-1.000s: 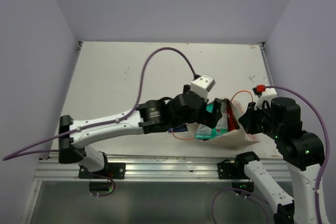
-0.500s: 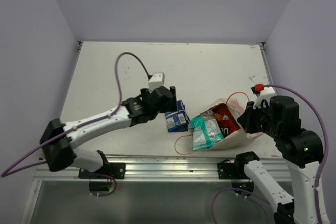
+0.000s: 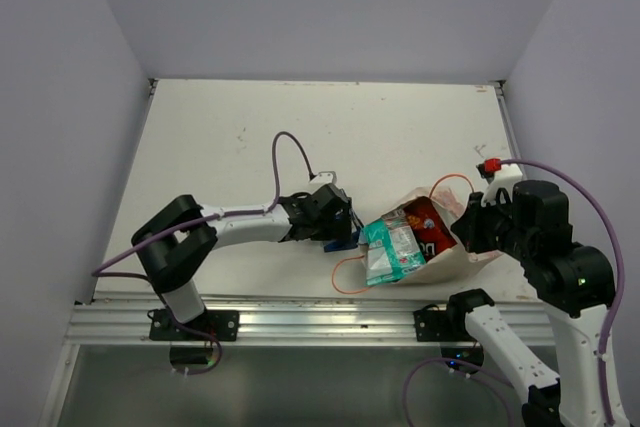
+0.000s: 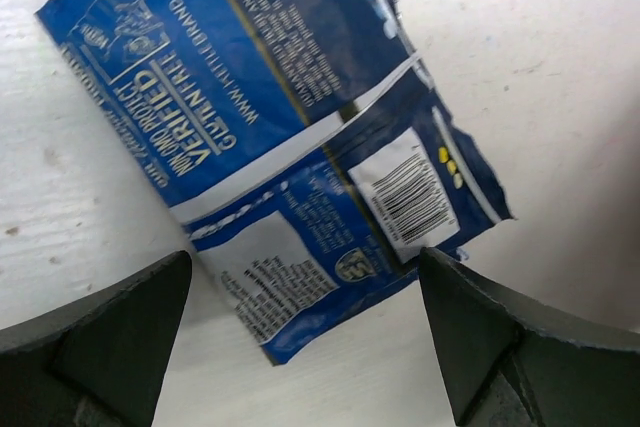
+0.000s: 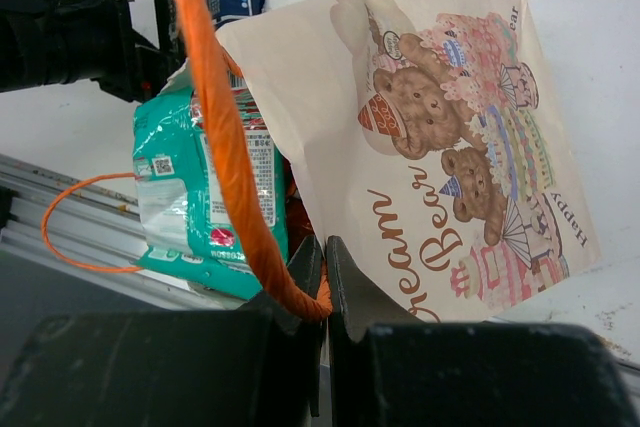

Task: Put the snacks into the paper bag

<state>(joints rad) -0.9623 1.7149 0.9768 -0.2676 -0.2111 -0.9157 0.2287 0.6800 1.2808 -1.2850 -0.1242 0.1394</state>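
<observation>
A dark blue snack packet (image 4: 290, 127) lies flat on the table, back side up. My left gripper (image 4: 305, 257) hovers just over its near end, open, one finger on each side and nothing gripped. From above, the left gripper (image 3: 333, 215) covers most of that blue packet (image 3: 347, 240). The paper bag (image 3: 452, 253) lies tipped with its mouth facing left; a teal snack (image 3: 388, 251) and a red Doritos snack (image 3: 430, 227) stick out of it. My right gripper (image 5: 325, 243) is shut on the bag's (image 5: 440, 137) rim, at the orange handle (image 5: 220, 117).
A second orange handle loop (image 3: 345, 272) trails on the table beside the bag mouth, near the front rail (image 3: 300, 319). White walls close the table on three sides. The left arm's purple cable (image 3: 290, 152) arcs above the tabletop (image 3: 250, 127).
The left gripper has pulled out of the bag mouth, swung left, then come down over the dark blue packet. The teal snack now lies in the bag mouth. The right arm holds still.
</observation>
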